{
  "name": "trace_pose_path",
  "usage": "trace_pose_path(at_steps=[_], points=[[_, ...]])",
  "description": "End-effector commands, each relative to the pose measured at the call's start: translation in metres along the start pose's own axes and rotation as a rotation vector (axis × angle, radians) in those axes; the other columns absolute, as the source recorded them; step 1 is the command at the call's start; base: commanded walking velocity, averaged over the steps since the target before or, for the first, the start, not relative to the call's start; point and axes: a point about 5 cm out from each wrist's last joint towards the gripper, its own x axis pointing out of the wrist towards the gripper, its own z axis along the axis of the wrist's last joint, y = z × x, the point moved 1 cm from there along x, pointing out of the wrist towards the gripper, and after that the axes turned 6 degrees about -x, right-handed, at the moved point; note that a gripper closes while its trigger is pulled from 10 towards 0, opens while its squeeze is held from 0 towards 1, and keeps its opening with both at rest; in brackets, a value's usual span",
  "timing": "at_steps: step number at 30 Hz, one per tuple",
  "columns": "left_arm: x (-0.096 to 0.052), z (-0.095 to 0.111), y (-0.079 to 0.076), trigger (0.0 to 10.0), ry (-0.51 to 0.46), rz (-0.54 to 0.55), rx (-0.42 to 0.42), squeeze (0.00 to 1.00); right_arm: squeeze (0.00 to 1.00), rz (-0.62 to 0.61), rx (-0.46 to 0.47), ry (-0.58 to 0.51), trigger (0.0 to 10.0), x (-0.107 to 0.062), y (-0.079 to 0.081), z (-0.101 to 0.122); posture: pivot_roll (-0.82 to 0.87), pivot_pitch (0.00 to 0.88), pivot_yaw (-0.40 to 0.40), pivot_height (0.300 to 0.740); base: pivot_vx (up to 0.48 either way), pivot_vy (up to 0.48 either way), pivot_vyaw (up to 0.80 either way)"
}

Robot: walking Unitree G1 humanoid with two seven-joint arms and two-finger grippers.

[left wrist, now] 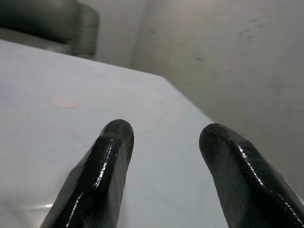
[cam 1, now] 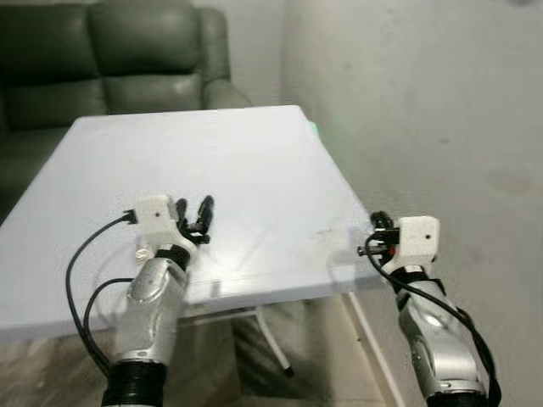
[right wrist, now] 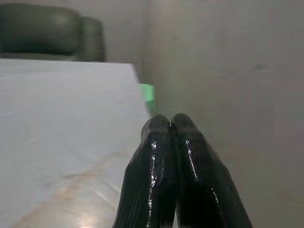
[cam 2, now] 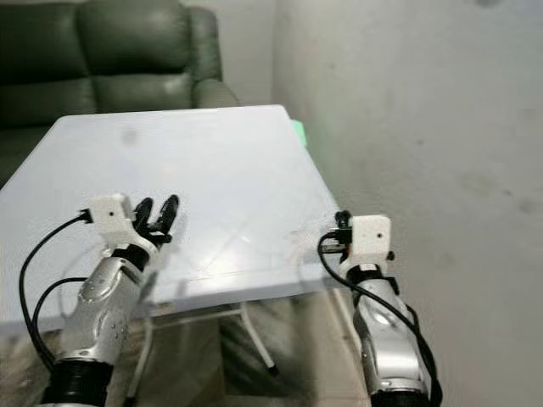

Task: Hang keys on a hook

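My left gripper (cam 1: 194,203) hovers low over the front left part of the white table (cam 1: 221,153), open, with nothing between its two black fingers (left wrist: 111,156). My right gripper (cam 1: 376,222) is at the table's front right corner, beside the wall, fingers pressed shut (right wrist: 169,118) with nothing visible between them. A small green object (right wrist: 148,91) shows at the table's far right edge, close to the wall (cam 1: 424,102); I cannot make out what it is.
A dark green couch (cam 1: 110,59) stands behind the table. The grey wall runs close along the table's right side, leaving a narrow gap. The table's folding legs (cam 1: 271,339) and tiled floor show below its front edge.
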Motion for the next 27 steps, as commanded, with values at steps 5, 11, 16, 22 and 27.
trace_pose_path(at_steps=[5, 11, 16, 22, 27], points=[[-0.0001, 0.0035, 0.0016, 10.0, -0.014, 0.013, 0.0, 0.0, 0.0, 0.021, 0.013, -0.036, 10.0, 0.0033, 0.004, 0.0073, 0.15, 0.0, 0.001, 0.74, 0.0, 0.0, -0.56], [-0.0007, 0.0029, -0.0009, 10.0, -0.018, 0.002, -0.015, 0.0, 0.0, 0.039, 0.018, -0.041, 10.0, 0.0029, 0.0059, 0.0081, 0.15, 0.0, 0.0, 0.74, 0.0, 0.0, 0.0], [-0.0009, 0.0023, -0.0013, 10.0, -0.017, -0.002, -0.024, 0.0, 0.0, 0.044, 0.012, -0.041, 10.0, 0.0019, 0.006, 0.0075, 0.14, 0.0, 0.001, 0.74, 0.0, 0.0, 0.0], [0.0002, 0.0017, -0.0015, 10.0, -0.011, 0.002, -0.035, 0.0, 0.0, 0.046, 0.008, -0.043, 10.0, 0.0021, 0.0042, 0.0079, 0.14, 0.0, -0.002, 0.74, 0.0, 0.0, 0.0], [0.0008, 0.0012, -0.0016, 10.0, -0.008, 0.003, -0.043, 0.0, 0.0, 0.046, 0.009, -0.044, 10.0, 0.0023, 0.0047, 0.008, 0.14, 0.0, -0.003, 0.74, 0.0, 0.0, 0.0]])
